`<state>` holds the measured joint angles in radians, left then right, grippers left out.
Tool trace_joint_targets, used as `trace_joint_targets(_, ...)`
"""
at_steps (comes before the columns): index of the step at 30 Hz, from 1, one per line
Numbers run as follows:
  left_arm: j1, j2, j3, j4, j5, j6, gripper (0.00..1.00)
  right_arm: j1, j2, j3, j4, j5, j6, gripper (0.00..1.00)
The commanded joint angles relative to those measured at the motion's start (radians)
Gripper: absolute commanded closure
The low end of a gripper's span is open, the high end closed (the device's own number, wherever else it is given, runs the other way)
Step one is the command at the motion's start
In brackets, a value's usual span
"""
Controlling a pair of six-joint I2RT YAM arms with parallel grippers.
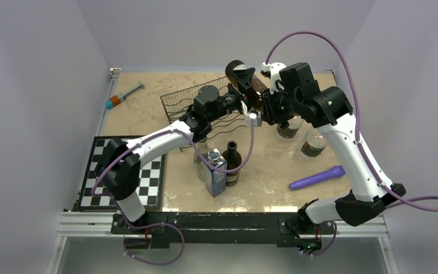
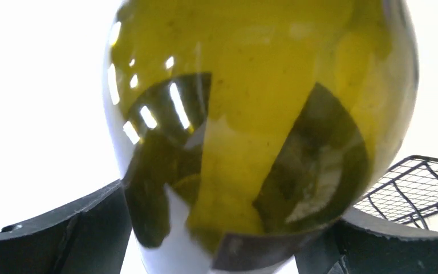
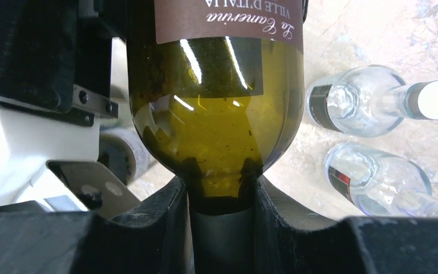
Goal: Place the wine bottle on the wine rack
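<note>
Wine bottle [image 1: 250, 84], which I hold tilted in the air at the right end of the wine rack [image 1: 178, 104]. My right pincer [image 3: 221, 197] is clamped on its neck. My left pincer [image 2: 234, 208] straddles the glass body, fingers spread wide; I cannot tell whether it grips.

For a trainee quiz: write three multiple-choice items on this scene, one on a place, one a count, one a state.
1. The purple tool lies: A on the checkerboard; B in the rack; C right of the carton.
2. Clear bottles in the right wrist view: A one; B two; C four.
3. The right gripper is: A shut on the wine bottle's neck; B open; C out of view.
Key: C, the top view shows it right of the carton; B, two stand side by side there; A, its fingers clamp the neck.
</note>
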<state>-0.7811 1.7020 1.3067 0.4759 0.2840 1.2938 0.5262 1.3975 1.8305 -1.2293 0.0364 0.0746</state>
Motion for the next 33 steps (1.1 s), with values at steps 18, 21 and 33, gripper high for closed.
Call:
trace_joint_targets(18, -0.012, -0.092, 0.163, 0.121, -0.217, -0.522, 0.01, -0.049, -0.150, 0.012, 0.279, 0.317, 0.148, 1.00)
trace_joint_targets(21, -0.013, -0.083, 0.245, 0.024, -0.344, -0.609, 0.01, -0.062, -0.200, -0.105, 0.323, 0.239, 0.156, 1.00)
trace_joint_targets(33, 0.057, -0.129, 0.398, -0.355, -0.449, -0.982, 0.01, -0.058, -0.415, -0.636, 0.537, -0.029, 0.102, 1.00)
